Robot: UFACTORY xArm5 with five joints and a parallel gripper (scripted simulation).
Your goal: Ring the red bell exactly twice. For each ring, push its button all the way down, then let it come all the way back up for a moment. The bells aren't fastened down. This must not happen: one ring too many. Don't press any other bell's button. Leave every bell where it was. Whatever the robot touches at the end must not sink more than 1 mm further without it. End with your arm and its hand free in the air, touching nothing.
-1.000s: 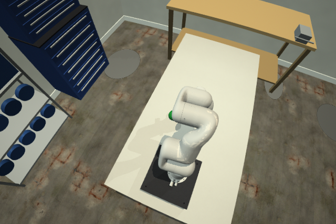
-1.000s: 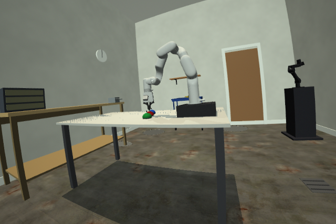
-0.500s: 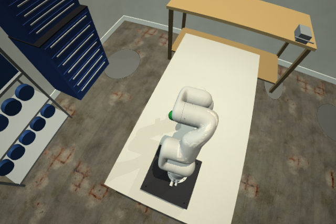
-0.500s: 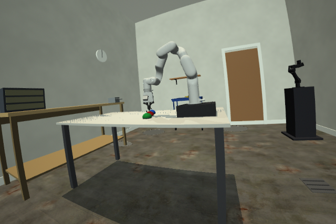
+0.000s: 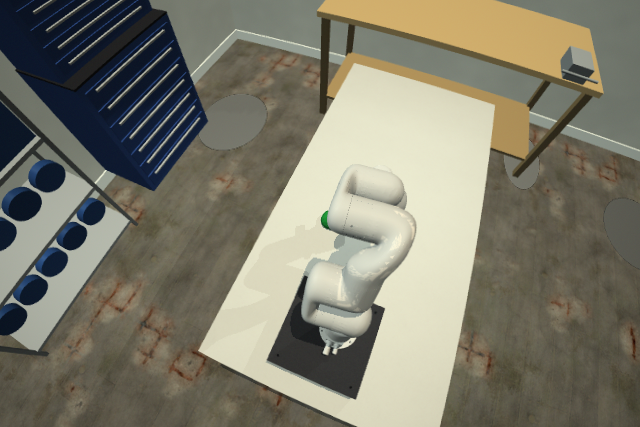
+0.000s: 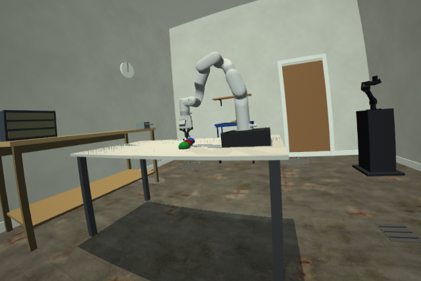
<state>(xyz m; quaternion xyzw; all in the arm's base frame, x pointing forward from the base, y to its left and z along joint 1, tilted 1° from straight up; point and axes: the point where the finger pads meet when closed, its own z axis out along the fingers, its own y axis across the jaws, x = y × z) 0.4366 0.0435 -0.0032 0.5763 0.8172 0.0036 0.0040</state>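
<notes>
Three small bells sit close together on the white table in the side view: a green bell in front, a red bell behind it, mostly hidden, and a blue bell at the back. My gripper points straight down, shut and empty, with its fingertips just above the red bell; I cannot tell if they touch its button. In the overhead view the arm hides the gripper and the red and blue bells; only an edge of the green bell shows.
My black base stands on the same table to the right of the bells. A wooden bench with a drawer box stands to the left. A blue tool cabinet stands off the table.
</notes>
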